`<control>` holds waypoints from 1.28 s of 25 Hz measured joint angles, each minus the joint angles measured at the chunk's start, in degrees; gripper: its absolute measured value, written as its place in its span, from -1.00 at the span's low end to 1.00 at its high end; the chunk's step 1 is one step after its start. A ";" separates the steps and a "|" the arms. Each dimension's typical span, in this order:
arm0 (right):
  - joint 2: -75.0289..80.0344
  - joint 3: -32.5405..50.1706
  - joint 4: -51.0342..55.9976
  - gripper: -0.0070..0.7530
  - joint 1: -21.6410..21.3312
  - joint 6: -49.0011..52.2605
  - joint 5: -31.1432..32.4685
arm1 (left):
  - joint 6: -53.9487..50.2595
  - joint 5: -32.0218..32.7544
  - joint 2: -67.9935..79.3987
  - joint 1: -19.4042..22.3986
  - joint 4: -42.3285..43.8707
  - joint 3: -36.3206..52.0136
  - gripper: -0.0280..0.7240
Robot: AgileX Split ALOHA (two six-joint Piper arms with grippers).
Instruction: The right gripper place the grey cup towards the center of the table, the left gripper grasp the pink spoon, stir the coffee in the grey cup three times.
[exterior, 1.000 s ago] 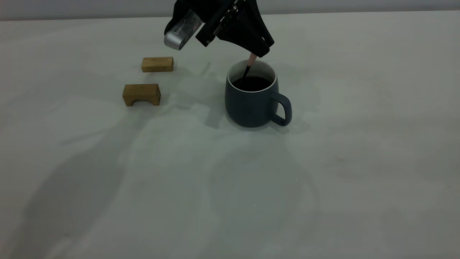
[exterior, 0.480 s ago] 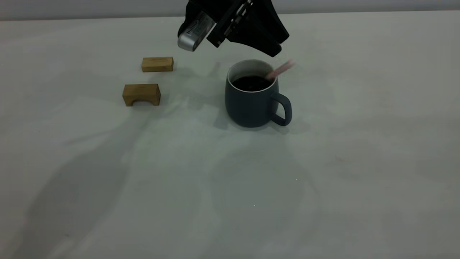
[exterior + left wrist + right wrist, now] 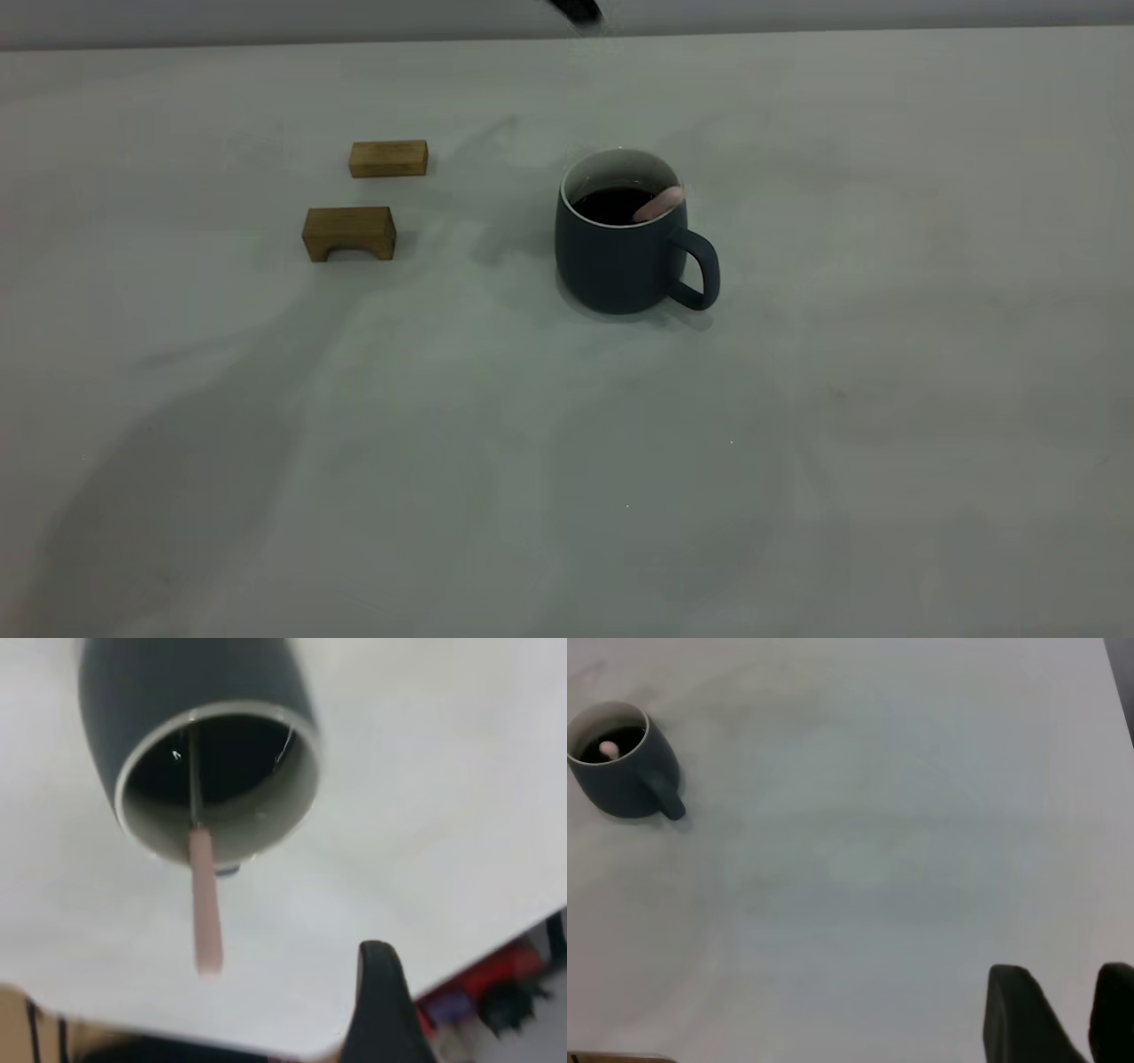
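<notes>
Both the left gripper [image 3: 297,997] and the right gripper [image 3: 1063,992] have fingers apart and empty, so the slim pink-handled spoon [image 3: 660,203], leaning loose on the rim of the rounded dark slate-grey mug [image 3: 620,261], could slip or tip out.

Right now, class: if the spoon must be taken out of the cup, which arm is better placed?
Probably the left: its wrist view looks straight down on the pink spoon in the grey cup; the right's shows it far off.
</notes>
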 joint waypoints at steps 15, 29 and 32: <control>0.00 0.00 0.00 -0.36 0.00 0.00 0.00 | 61.43 0.00 -26.72 -0.07 27.93 17.28 0.56; 0.00 0.00 0.00 -0.36 0.00 0.00 0.00 | 56.81 0.00 -70.51 2.56 36.59 76.15 0.56; 0.00 0.00 0.00 -0.36 0.00 0.00 0.00 | 53.90 0.00 -80.01 2.70 36.64 84.29 0.56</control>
